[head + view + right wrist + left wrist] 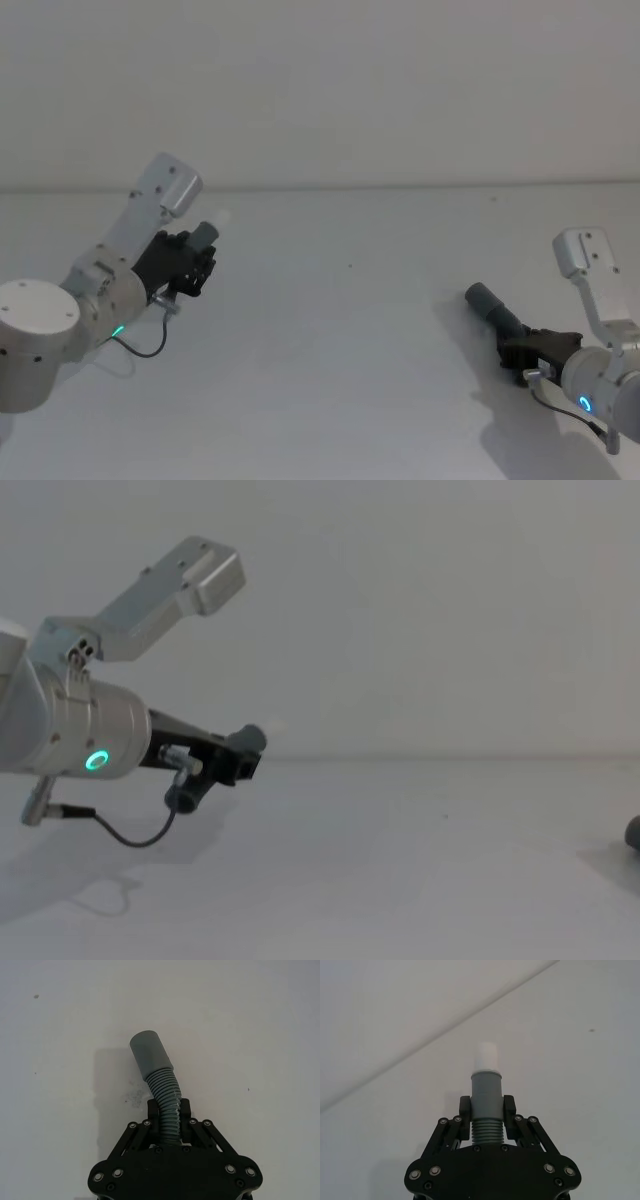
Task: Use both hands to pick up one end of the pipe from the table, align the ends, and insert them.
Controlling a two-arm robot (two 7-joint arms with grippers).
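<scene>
We see a plain white table (330,330) running back to a pale wall (400,90). The left arm (60,310), silver with a green light, reaches in over the left side of the table. The right arm (600,380) sits at the near right.

The left gripper (190,262) (487,1105) is raised above the table in our chest view (235,758). Its jaws are closed on the smooth grey collar of the white-tipped tube (205,235) (486,1092), which points away to the far side. The right gripper (535,350) (169,1109) is low on the right, its jaws pinched on the ribbed part of the plain tube (492,305) (155,1065). This tube bends away to the left, and we cannot tell whether it touches the table.

The two tubes are well apart. The white tip (486,1057) sticks out past the grey collar, and the plain tube's smooth end (147,1050) faces left. A thin black cable (145,350) loops under the left wrist.
</scene>
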